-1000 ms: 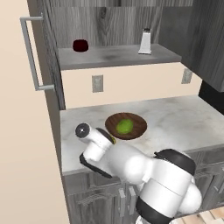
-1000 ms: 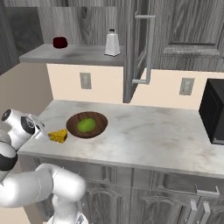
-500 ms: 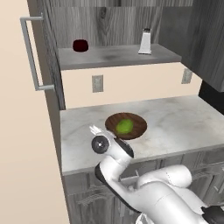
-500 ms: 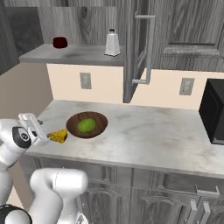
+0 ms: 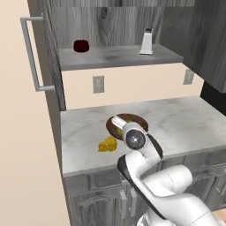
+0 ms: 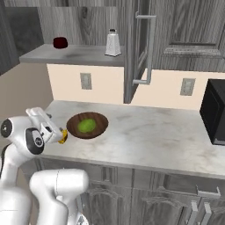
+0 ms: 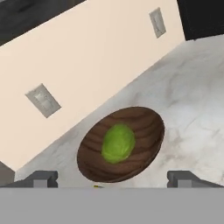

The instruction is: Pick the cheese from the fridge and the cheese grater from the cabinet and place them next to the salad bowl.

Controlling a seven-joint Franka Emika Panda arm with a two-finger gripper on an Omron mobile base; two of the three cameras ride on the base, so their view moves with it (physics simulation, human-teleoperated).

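Note:
The cheese (image 5: 107, 144) lies on the marble counter just left of the salad bowl (image 5: 137, 119), apart from it; its edge shows as cheese (image 6: 64, 136) beside my arm. The salad bowl (image 7: 120, 146) holds a green lettuce ball (image 7: 118, 142). My gripper (image 7: 113, 179) hangs open short of the bowl's near rim, nothing between its fingertips (image 7: 41, 178). In the left base view the gripper (image 5: 117, 122) sits in front of the bowl, right of the cheese. The cheese grater (image 5: 146, 42) stands upright on the open cabinet's shelf (image 5: 110, 56), also seen as cheese grater (image 6: 113, 43). The fridge is out of view.
A dark red cup (image 5: 81, 45) stands on the shelf left of the grater. The cabinet door (image 6: 143, 48) with its bar handle juts out open over the counter. A dark appliance (image 6: 215, 114) stands at the counter's right end. Two wall outlets (image 7: 43, 99) sit behind the bowl.
My hand has swung right from over the cheese toward the bowl. The cheese stays on the counter and now shows in the left base view. The jaws remain open.

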